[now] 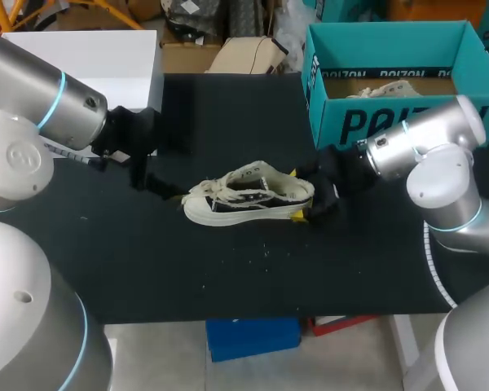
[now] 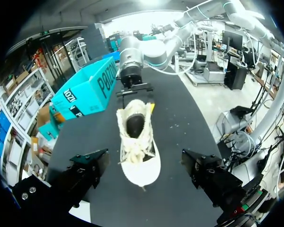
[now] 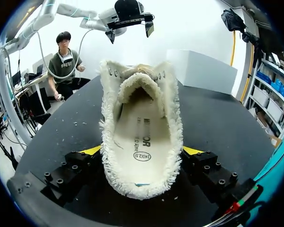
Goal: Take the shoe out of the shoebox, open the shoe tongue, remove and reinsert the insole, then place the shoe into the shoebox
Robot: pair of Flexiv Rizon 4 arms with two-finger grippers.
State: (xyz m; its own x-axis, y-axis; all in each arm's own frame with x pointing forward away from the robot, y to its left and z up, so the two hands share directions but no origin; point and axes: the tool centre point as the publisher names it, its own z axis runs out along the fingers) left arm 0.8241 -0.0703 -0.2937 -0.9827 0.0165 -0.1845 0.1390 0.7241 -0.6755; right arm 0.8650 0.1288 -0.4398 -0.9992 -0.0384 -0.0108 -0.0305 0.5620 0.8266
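Head view: the shoe (image 1: 248, 195) stands on the counter (image 1: 147, 269), outside the shoebox (image 1: 391, 122); left wrist view: the left pincer (image 2: 144, 163) gapes wide and empty about the toe; right wrist view: the right pincer (image 3: 142, 153) clamps the heel, probably the firmest hold on a light, soft-collared shoe.

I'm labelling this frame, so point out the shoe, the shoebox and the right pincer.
shoe (image 1: 236, 213): head view, on its white sole edge.
shoebox (image 1: 350, 126): head view, on its front wall.
right pincer (image 3: 142, 150): right wrist view, midway between its tips, over the shoe's heel end.
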